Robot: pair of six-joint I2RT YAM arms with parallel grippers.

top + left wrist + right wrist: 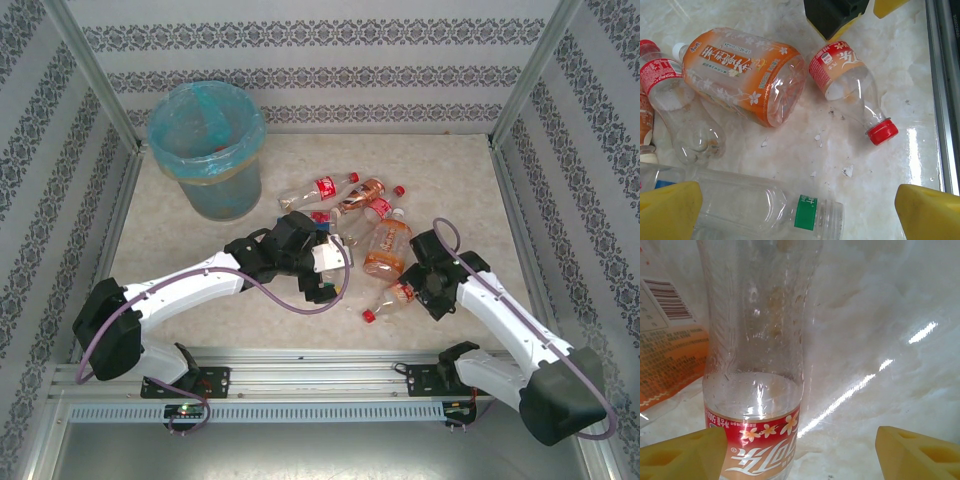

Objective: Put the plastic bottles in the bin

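Top external: round translucent bin [215, 195] lined with a light blue plastic bag stands upright at the far left of the pale marbled surface [460, 180]. Small clear plastic bottles [355, 205] lie in a loose cluster at centre, right of the bin and outside it. Left gripper [335, 262] sits at the cluster's near edge, jaws spread. Right gripper [412, 285] is low at the clear red-capped bottle [385, 300], which lies on its side nearest the arm bases.

Left wrist: yellow fingertips wide apart at the bottom corners, nothing pinched. Between them lies a clear green-banded bottle [765, 210]. Beyond it a large orange flower-printed bottle [740, 75] lies on its side. The red-capped bottle is to its right, base toward the right gripper's black-and-yellow fingers. White crumbs are scattered on the surface.

Right wrist: right gripper jaws spread. The red-capped bottle lies between the fingers, close against the one at frame left, with a wide gap on the other side. It may be touching that finger, hard to tell. The orange flower-printed bottle's barcode label shows at the left edge.
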